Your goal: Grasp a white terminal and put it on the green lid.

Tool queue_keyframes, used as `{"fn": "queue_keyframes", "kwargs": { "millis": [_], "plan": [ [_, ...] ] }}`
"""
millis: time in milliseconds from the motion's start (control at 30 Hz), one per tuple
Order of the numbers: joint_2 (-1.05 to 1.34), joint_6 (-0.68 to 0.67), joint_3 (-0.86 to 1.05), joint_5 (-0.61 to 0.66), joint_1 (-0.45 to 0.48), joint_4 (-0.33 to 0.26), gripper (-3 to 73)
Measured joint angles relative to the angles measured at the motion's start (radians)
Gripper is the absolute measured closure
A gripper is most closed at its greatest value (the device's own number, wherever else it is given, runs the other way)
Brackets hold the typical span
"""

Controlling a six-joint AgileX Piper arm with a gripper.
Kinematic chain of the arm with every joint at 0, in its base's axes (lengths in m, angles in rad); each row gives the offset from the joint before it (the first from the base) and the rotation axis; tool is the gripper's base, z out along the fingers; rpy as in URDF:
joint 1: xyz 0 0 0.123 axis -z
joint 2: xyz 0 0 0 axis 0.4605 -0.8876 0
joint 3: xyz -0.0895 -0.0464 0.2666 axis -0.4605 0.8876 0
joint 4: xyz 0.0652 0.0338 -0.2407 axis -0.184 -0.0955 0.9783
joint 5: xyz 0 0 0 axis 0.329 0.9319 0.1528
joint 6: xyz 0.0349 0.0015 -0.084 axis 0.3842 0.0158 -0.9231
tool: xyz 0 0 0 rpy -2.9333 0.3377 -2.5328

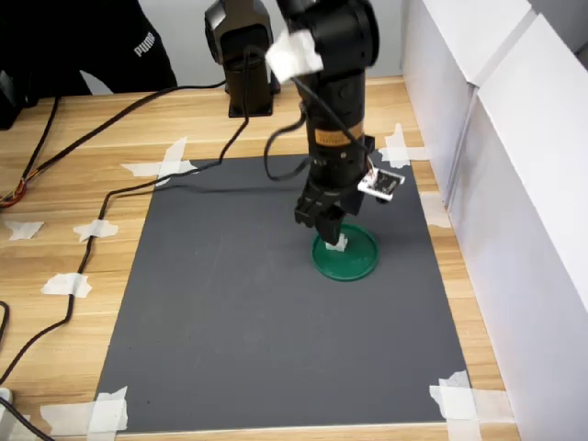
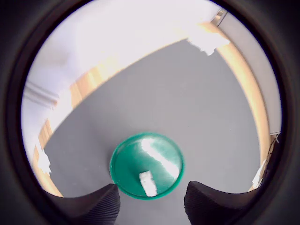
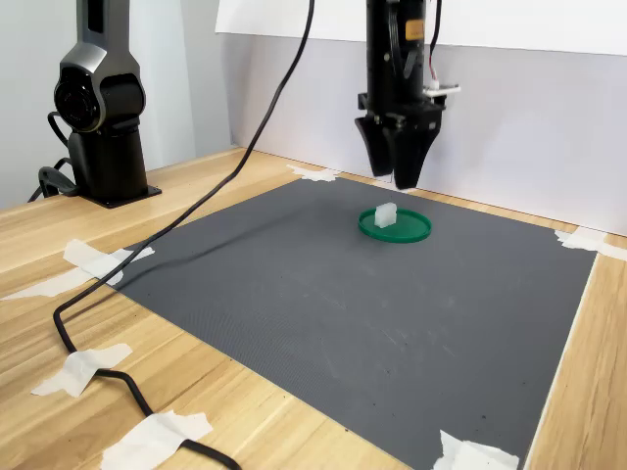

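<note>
Terminal (image 3: 385, 214) sits on the lid (image 3: 411, 231), so we judge placement done; our claw (image 3: 397, 176) hangs above, fingers apart and empty, only retreat left.

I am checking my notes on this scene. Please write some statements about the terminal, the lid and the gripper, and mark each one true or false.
1. The white terminal lies on the green lid. True.
2. The gripper is holding the white terminal. False: it hangs above the lid, and the terminal sits apart from it below.
3. The green lid rests on the dark grey mat. True.
4. The mat is held down with white tape at its corners. True.
5. The lid sits on the bare wood beside the mat. False: it is on the mat, toward the first exterior view's right.
</note>
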Motion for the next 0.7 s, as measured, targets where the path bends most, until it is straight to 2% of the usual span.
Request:
{"fn": "queue_keyframes", "kwargs": {
  "millis": [133,233,433,533,700],
  "plan": [
    [0.127,0.050,0.000,-0.019,0.000,0.000,21.4],
    [0.219,0.097,0.000,-0.021,0.005,0.000,32.4],
    [0.381,0.158,0.001,-0.021,0.085,-0.049,64.4],
    [0.457,0.167,0.001,-0.021,0.128,-0.049,69.5],
    [0.573,0.237,0.004,-0.035,0.184,-0.055,70.8]
  ]
}}
